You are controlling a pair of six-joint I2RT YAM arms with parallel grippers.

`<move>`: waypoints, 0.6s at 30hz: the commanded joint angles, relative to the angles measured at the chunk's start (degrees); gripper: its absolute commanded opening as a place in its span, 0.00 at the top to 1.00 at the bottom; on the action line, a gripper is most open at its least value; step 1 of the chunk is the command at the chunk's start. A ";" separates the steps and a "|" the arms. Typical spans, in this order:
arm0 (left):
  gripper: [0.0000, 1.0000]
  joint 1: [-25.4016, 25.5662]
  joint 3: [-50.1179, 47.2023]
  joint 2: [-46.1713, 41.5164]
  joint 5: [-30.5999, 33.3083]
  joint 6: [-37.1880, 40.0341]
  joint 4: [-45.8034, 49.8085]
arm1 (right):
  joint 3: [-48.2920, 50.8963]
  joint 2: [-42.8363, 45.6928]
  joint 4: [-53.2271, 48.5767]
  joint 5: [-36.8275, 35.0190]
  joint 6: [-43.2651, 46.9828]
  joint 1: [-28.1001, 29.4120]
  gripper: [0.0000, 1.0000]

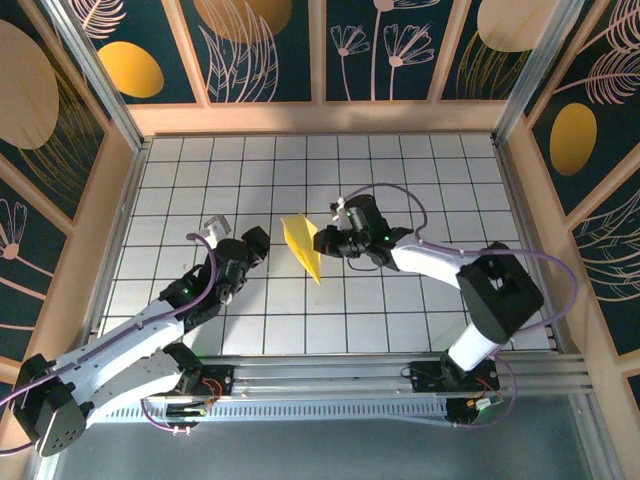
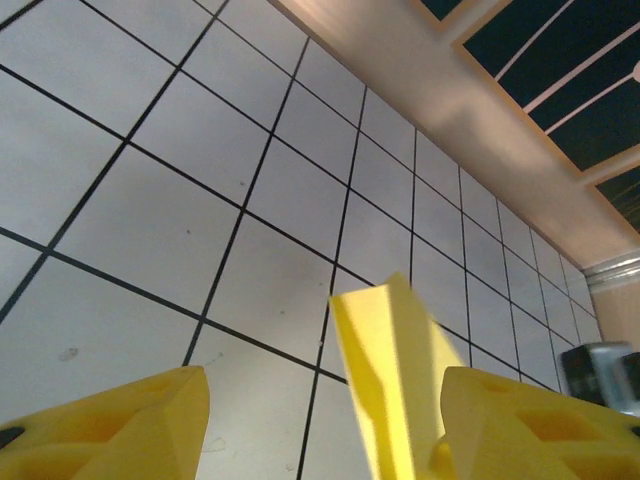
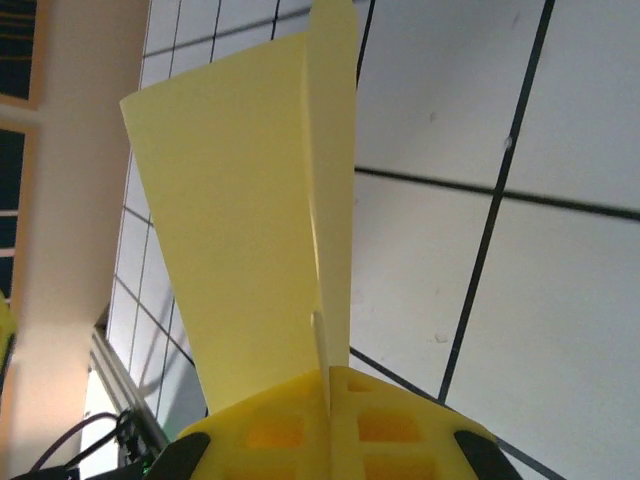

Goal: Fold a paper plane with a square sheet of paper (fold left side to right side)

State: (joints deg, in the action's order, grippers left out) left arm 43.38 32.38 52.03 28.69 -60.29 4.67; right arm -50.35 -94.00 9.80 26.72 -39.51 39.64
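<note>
The yellow sheet of paper is folded into a narrow pointed paper plane (image 1: 302,246) and hangs above the gridded table (image 1: 400,180) near its middle. My right gripper (image 1: 331,241) is shut on the plane's right edge. In the right wrist view the closed gripper (image 3: 330,385) pinches the folds, and the plane (image 3: 240,220) fans upward from it. My left gripper (image 1: 257,246) stands open just left of the plane. In the left wrist view the plane (image 2: 395,370) rises between the spread gripper's (image 2: 322,392) fingers (image 2: 120,425), close against the right one.
Wooden walls with dark painted panels (image 1: 300,115) fence the white gridded table on three sides. An aluminium rail (image 1: 400,375) carrying both arm bases runs along the near edge. Bare grid tiles lie to the far left and far right.
</note>
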 commanded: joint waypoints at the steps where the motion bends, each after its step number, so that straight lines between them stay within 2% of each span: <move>1: 0.37 -0.40 -1.00 -0.62 2.22 -0.79 1.66 | 2.41 -3.89 11.75 6.29 -6.18 0.00 1.00; 7: 0.36 -0.37 -0.74 0.50 1.75 -0.44 1.40 | 4.24 -10.47 16.98 7.03 -8.17 -0.18 1.00; 18: 0.33 -0.40 -0.66 1.96 0.55 -0.57 1.13 | 6.61 -12.55 13.90 0.91 -4.76 -1.38 1.00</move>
State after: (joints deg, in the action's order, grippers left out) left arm 43.38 32.12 53.47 29.08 -60.31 5.13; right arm -44.82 -106.06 23.77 30.02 -46.17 39.07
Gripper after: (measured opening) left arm 0.665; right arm 0.047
